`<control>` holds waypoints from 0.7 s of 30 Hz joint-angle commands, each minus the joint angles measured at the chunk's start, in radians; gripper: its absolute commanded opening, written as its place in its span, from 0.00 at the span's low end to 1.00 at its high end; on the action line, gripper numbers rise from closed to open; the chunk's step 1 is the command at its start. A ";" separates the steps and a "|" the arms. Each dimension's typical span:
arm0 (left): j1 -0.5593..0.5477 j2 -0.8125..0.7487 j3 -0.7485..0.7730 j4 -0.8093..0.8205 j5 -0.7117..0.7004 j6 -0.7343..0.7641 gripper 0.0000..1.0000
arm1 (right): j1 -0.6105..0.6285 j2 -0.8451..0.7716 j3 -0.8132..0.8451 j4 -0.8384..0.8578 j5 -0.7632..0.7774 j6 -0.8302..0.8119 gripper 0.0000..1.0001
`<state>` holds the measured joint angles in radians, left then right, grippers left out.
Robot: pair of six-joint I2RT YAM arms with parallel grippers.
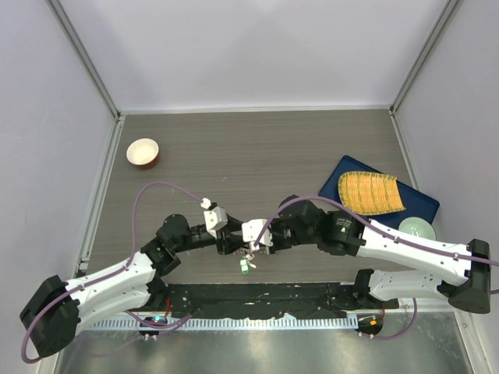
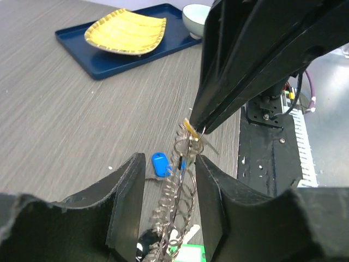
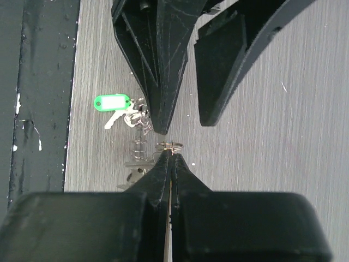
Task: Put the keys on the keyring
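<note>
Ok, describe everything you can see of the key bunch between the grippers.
The key bunch is a chain of thin silver wire rings carrying small silver keys and plastic tags: a blue tag, a green tag, a yellow tag at the top. The right gripper, jaws shut, pinches its top ring; the left gripper has its jaws open around the chain. Whether its lower end rests on the table is unclear.

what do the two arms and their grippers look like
The left arm and right arm have white shells with black joints, and a thin purple cable loops along each. The left gripper and right gripper have matte black, wedge-shaped fingers tapering to narrow tips.
</note>
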<state>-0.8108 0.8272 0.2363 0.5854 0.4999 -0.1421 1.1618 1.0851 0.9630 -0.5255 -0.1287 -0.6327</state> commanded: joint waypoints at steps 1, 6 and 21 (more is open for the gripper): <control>0.002 0.041 0.078 0.036 0.092 0.099 0.46 | 0.006 -0.007 0.056 0.021 -0.011 -0.018 0.01; 0.002 0.096 0.115 -0.004 0.158 0.079 0.47 | 0.006 -0.005 0.056 0.019 -0.002 -0.021 0.01; 0.004 0.040 0.069 -0.032 0.120 0.065 0.54 | 0.006 -0.004 0.059 0.001 0.018 -0.027 0.01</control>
<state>-0.8108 0.9184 0.3183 0.5400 0.6514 -0.0917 1.1629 1.0874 0.9634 -0.5533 -0.1246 -0.6510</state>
